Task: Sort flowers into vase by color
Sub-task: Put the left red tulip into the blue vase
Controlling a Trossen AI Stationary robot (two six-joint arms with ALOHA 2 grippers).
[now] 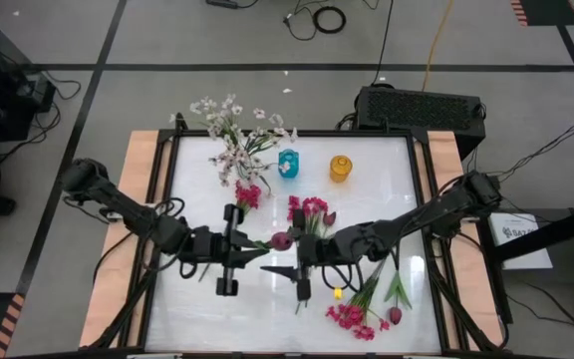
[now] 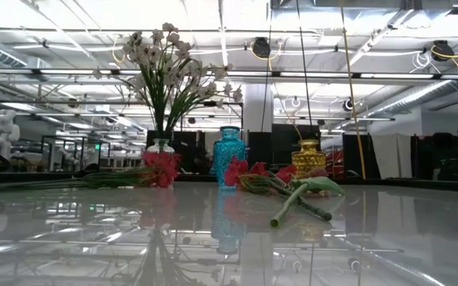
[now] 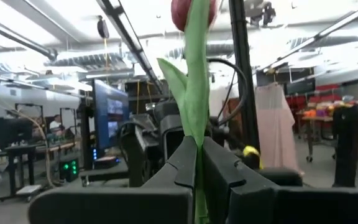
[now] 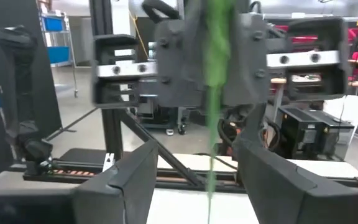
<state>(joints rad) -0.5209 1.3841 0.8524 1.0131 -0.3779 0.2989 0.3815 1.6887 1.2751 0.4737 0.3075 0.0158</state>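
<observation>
**Whites sorted, maroon tulip mid-air**

White sprigs [image 1: 235,125] already standing in the clear vase [image 2: 160,146]; blue vase [image 1: 288,164] and gold vase [image 1: 340,168] empty. Magenta clusters [image 1: 352,317] and more tulips strewn across the table [image 1: 197,309]. Left gripper [image 1: 233,249] clenched on the maroon tulip [image 1: 281,240], its green stem upright; right gripper [image 1: 301,261] spread, straddling that stem.
</observation>
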